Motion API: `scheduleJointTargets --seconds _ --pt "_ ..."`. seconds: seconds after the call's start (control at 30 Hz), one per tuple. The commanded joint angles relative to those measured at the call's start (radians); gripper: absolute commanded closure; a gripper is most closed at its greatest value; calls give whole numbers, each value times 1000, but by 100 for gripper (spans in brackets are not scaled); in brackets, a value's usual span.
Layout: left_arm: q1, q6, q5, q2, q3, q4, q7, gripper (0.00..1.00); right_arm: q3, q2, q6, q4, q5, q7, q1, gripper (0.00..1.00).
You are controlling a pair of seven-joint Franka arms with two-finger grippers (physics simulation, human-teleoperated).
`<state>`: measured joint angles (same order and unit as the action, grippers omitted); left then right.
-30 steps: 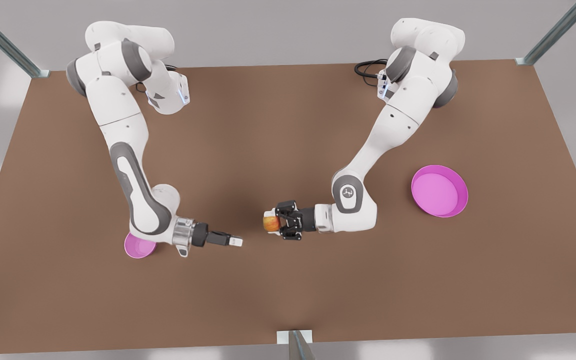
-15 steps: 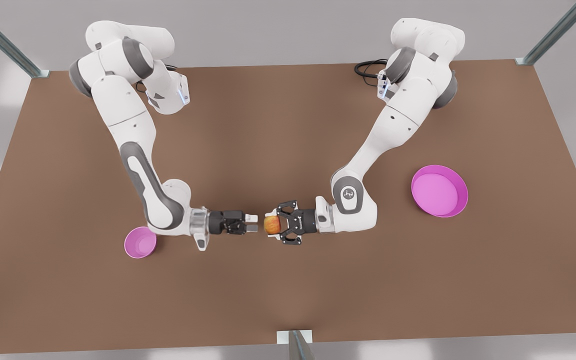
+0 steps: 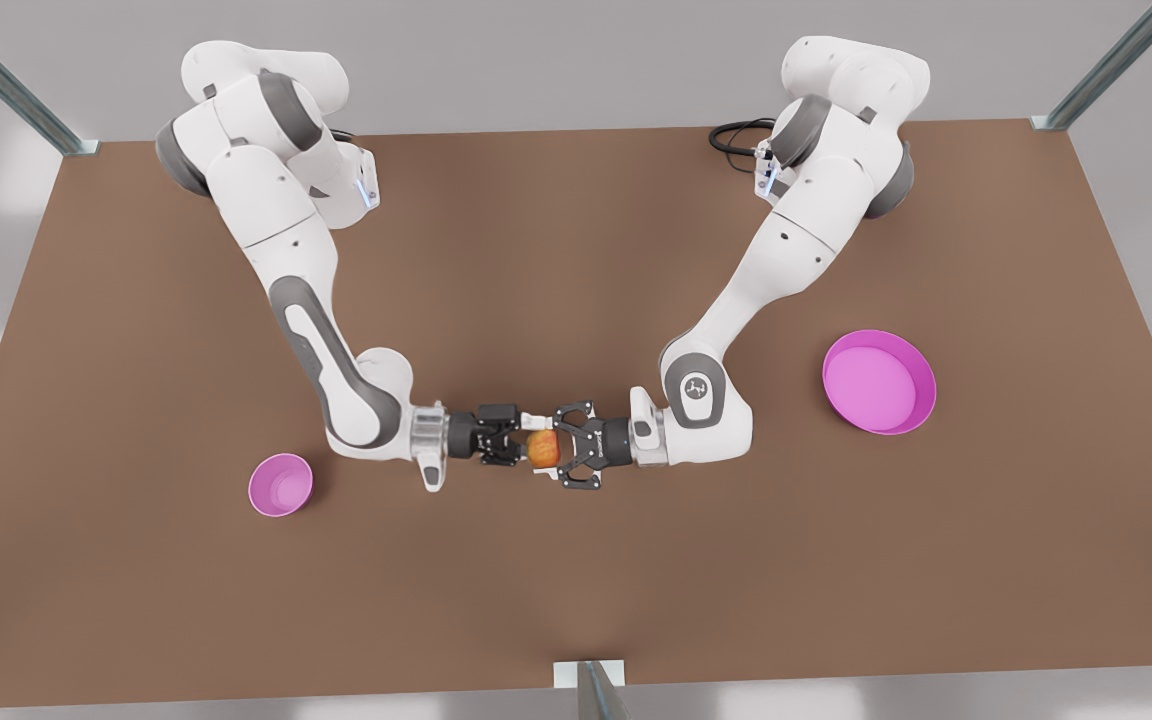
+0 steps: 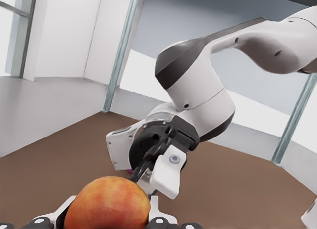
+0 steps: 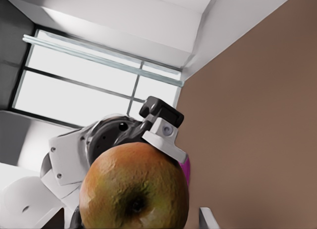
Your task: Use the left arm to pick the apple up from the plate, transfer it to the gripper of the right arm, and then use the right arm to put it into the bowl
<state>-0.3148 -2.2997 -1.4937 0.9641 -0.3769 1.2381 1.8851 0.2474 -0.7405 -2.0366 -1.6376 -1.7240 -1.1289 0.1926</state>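
brown table, bowl apart

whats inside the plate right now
The plate shows only its bare pink floor; nothing covers it. The apple is mid-table, held by the left gripper, with the right gripper open at it.

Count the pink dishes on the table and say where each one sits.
2. The wide plate sits on the table at the front view's right, beyond the left arm's elbow. The small bowl sits at the front view's left, near the right arm's wrist. Both look empty.
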Motion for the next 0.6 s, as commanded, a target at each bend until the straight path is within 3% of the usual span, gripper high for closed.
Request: scheduleJointTargets --seconds 0.0,0.27,0.57 --pt "0 3 0 -1 0 0 143 29 7 1 -4 1 -26 -138 2 0" --pt "-1 3 -2 2 -2 -2 143 29 7 1 -43 4 -39 -138 19 0" --pt "-10 3 -2 7 -7 0 144 29 7 1 -112 30 -195 -106 34 0"
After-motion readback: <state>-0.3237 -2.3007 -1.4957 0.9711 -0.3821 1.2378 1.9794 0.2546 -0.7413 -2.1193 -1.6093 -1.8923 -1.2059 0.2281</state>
